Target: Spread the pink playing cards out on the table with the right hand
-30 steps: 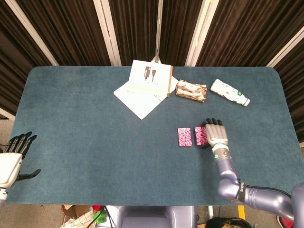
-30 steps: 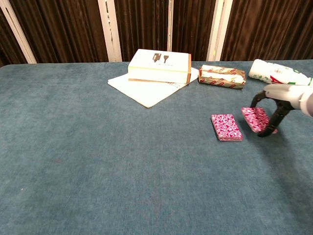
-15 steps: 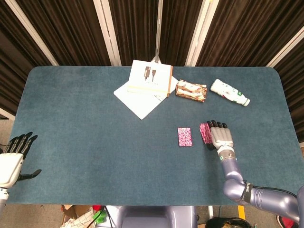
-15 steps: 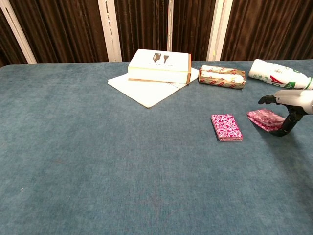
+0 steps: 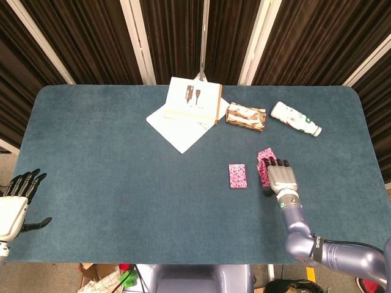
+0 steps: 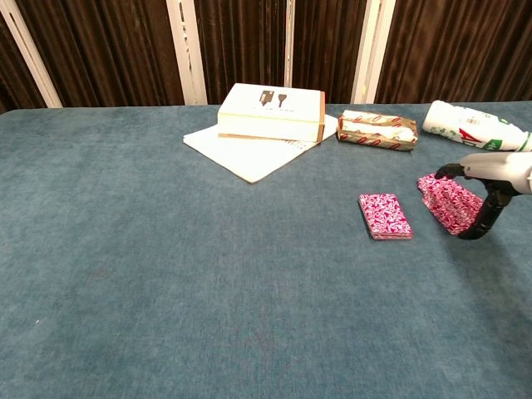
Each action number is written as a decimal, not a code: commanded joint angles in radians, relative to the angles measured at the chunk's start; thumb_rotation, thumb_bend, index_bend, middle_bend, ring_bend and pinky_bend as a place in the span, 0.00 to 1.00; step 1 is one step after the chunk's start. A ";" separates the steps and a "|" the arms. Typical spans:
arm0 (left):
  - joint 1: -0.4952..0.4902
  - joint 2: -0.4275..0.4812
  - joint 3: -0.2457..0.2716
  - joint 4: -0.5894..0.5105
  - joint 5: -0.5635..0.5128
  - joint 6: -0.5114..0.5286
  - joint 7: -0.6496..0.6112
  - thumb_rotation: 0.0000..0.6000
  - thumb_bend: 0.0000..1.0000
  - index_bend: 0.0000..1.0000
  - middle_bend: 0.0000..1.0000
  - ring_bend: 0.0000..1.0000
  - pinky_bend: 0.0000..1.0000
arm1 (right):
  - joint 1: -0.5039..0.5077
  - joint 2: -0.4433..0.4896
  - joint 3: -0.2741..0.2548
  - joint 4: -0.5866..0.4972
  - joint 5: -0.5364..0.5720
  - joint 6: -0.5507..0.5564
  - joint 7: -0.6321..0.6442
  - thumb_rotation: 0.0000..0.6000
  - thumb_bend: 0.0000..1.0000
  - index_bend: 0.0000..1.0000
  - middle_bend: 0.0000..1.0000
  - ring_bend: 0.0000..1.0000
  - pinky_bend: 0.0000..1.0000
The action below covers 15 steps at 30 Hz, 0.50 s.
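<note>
**Your right hand rests on a smear of pink cards beside the deck**

On the blue table (image 5: pixel 110 152), the white box (image 5: pixel 195 101) sits on its paper sheet (image 5: pixel 177 131) far behind the pink deck (image 5: pixel 237 176); a snack packet (image 5: pixel 246 116) and a white bottle (image 5: pixel 295 118) lie further right of the box. Your right hand (image 5: pixel 280 176) lies palm down just right of the deck, fingers extended and close together, fingertips (image 6: pixel 441 173) touching a short fan of pink cards (image 6: pixel 450 202) whose long axis runs away from you. The deck, squared, points the same way. Your left hand (image 5: pixel 17 201), well left of the deck, is spread and holds nothing.
</note>
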 commanded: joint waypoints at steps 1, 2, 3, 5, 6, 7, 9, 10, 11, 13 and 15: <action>0.000 0.000 0.001 0.000 0.001 0.000 -0.001 1.00 0.00 0.00 0.00 0.00 0.00 | 0.014 0.006 0.009 -0.039 -0.021 0.018 -0.005 1.00 0.24 0.00 0.00 0.00 0.00; 0.000 0.000 0.001 0.000 0.002 0.000 -0.001 1.00 0.00 0.00 0.00 0.00 0.00 | 0.018 0.003 0.010 -0.044 -0.023 0.020 -0.007 1.00 0.23 0.00 0.00 0.00 0.00; 0.000 0.001 0.001 0.000 0.002 0.000 -0.002 1.00 0.00 0.00 0.00 0.00 0.00 | 0.023 -0.001 0.011 -0.047 -0.025 0.023 -0.009 1.00 0.21 0.00 0.00 0.00 0.00; 0.000 0.001 0.001 0.001 0.002 -0.002 -0.005 1.00 0.00 0.00 0.00 0.00 0.00 | 0.033 -0.010 0.013 -0.049 -0.023 0.028 -0.019 1.00 0.20 0.00 0.00 0.00 0.00; -0.001 0.002 0.001 0.001 0.002 -0.002 -0.006 1.00 0.00 0.00 0.00 0.00 0.00 | 0.040 -0.016 0.014 -0.050 -0.019 0.028 -0.024 1.00 0.20 0.00 0.00 0.00 0.00; -0.001 0.002 0.001 0.001 0.001 -0.003 -0.008 1.00 0.00 0.00 0.00 0.00 0.00 | 0.046 -0.022 0.015 -0.049 -0.013 0.029 -0.030 1.00 0.20 0.00 0.00 0.00 0.00; -0.001 0.004 0.001 0.001 0.000 -0.006 -0.015 1.00 0.00 0.00 0.00 0.00 0.00 | 0.060 -0.036 0.016 -0.046 -0.004 0.023 -0.040 1.00 0.20 0.00 0.00 0.00 0.00; -0.002 0.005 0.002 0.001 0.000 -0.007 -0.018 1.00 0.00 0.00 0.00 0.00 0.00 | 0.065 -0.042 0.015 -0.043 -0.001 0.022 -0.045 1.00 0.20 0.00 0.00 0.00 0.00; -0.002 0.006 0.002 0.001 0.000 -0.009 -0.021 1.00 0.00 0.00 0.00 0.00 0.00 | 0.071 -0.048 0.014 -0.040 0.003 0.020 -0.050 1.00 0.20 0.00 0.00 0.00 0.00; -0.004 0.009 0.003 0.000 0.000 -0.013 -0.027 1.00 0.00 0.00 0.00 0.00 0.00 | 0.084 -0.064 0.010 -0.028 0.010 0.015 -0.063 1.00 0.20 0.00 0.00 0.00 0.00; -0.005 0.011 0.004 0.000 0.000 -0.016 -0.032 1.00 0.00 0.00 0.00 0.00 0.00 | 0.094 -0.079 0.008 -0.014 0.019 0.010 -0.071 1.00 0.20 0.00 0.00 0.00 0.00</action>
